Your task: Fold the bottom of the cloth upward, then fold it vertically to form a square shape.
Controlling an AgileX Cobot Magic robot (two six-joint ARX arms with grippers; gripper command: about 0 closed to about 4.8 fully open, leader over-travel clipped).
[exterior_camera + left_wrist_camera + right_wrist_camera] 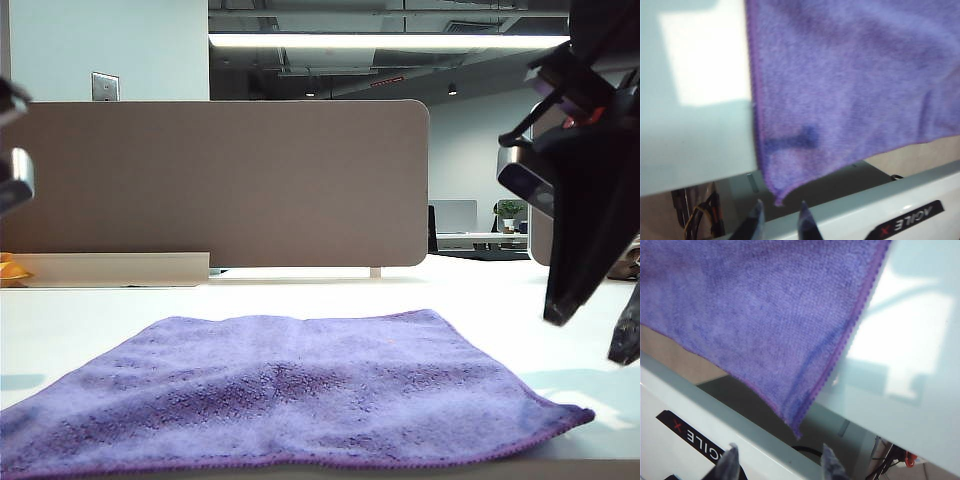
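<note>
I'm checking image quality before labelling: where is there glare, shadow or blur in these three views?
Exterior view: the ceiling light strip is blown out, the cloth sharp, the right gripper a dark silhouette. Left wrist view: soft overall, a bright patch on the table, the left gripper open near the cloth's corner. Right wrist view: sharper, glare on the table, with arm shadows.

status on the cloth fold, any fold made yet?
None yet: the cloth lies flat in one layer on the table, near corners overhanging the edge. In hand: the left end effector and right end effector stand open, each just off a near corner, holding nothing. Left: both folds.
</note>
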